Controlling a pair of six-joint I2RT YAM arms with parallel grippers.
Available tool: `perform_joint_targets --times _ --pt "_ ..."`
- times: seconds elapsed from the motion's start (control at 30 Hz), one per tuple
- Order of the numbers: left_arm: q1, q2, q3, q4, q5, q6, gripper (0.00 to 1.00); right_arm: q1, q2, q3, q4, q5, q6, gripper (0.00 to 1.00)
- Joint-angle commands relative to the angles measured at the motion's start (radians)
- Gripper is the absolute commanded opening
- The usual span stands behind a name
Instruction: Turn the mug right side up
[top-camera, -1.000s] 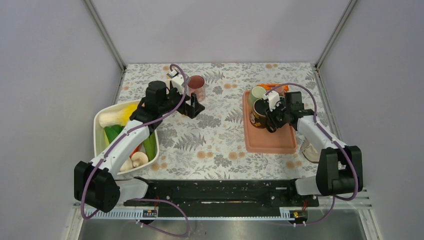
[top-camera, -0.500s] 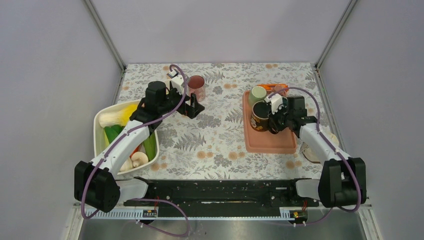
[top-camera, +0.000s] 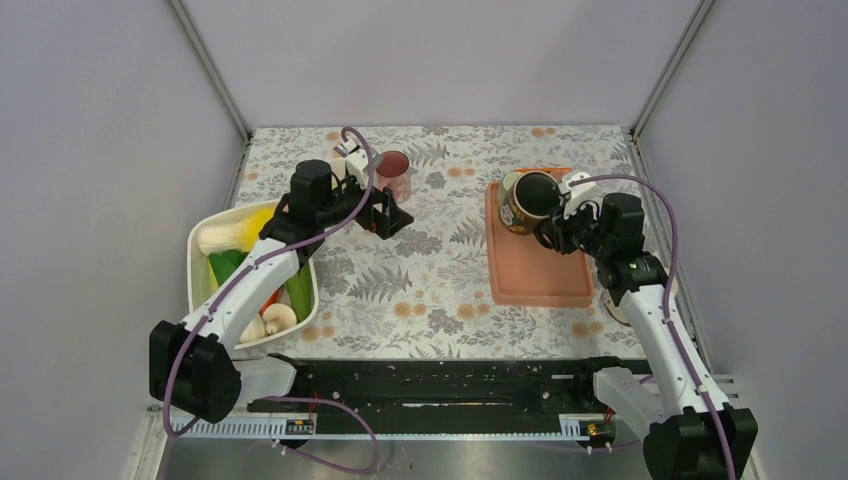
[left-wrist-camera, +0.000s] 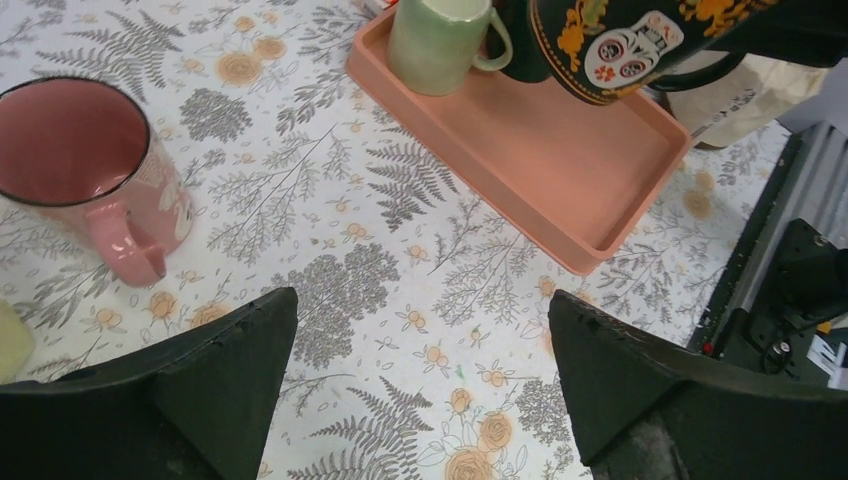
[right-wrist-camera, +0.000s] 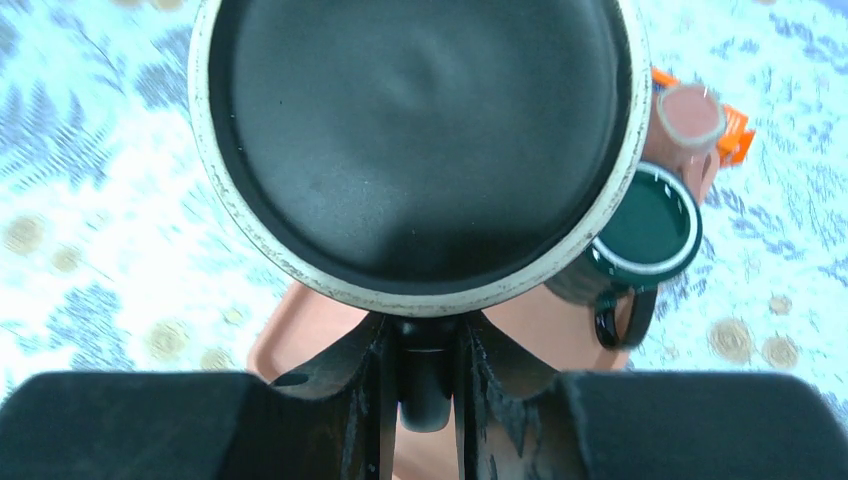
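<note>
The right gripper (right-wrist-camera: 425, 350) is found nearly closed, its fingers (right-wrist-camera: 365, 385) clamped on the handle of the skull mug (right-wrist-camera: 415, 150). The skull mug (top-camera: 530, 197) is held clear of the surface, tilted, above the far end of the tray (top-camera: 540, 285). A dark round face ringed in worn white is turned toward the wrist camera; whether this is mouth or base cannot be told. From the left wrist view the skull mug (left-wrist-camera: 620, 40) is seen with orange and white markings on a dark body.

The left gripper (left-wrist-camera: 420, 400) is spread fully apart and nothing is held; it hangs above the cloth beside the pink mug (left-wrist-camera: 75, 150).

The tray (left-wrist-camera: 560, 170) is salmon-coloured and shallow. A green mug (left-wrist-camera: 440, 40) stands upright on its far end, just beside the skull mug. The pink mug (top-camera: 392, 172) stands upright on the cloth, mouth open, well apart from the tray. A white bin (top-camera: 195, 285) at the left holds vegetables (top-camera: 280, 318): green and yellow pieces and a mushroom.

The table is covered by a tablecloth (top-camera: 430, 290) printed with grey ferns and orange flowers. The cell is enclosed by plain grey-lilac walls (top-camera: 430, 60) with metal frame posts (top-camera: 210, 70) at the far corners.
</note>
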Motion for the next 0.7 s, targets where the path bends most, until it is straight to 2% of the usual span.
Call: perform_joint_targets --times 0.0,0.1,0.17,0.3,0.43,0.53,0.67 --pt "0.005 0.021 0.098 0.052 0.140 0.007 0.99 -0.002 -0.053 0.161 0.285 -0.129 0.208 0.00" --pt "0.004 0.046 0.127 0.109 0.227 -0.070 0.99 -0.002 -0.044 0.209 0.374 -0.178 0.328 0.00" --pt "0.004 0.067 0.126 0.200 0.300 -0.156 0.99 -0.002 -0.036 0.224 0.450 -0.217 0.465 0.00" --pt "0.002 0.108 0.063 0.489 0.422 -0.390 0.99 -0.002 0.000 0.236 0.617 -0.322 0.708 0.00" --pt "-0.005 0.148 -0.046 0.809 0.450 -0.606 0.99 0.005 0.052 0.225 0.830 -0.403 0.972 0.00" --pt "-0.011 0.194 -0.084 1.019 0.464 -0.768 0.99 0.026 0.094 0.227 0.932 -0.421 1.091 0.00" --pt "-0.023 0.258 -0.095 1.212 0.457 -0.901 0.99 0.077 0.144 0.219 1.043 -0.430 1.194 0.00"
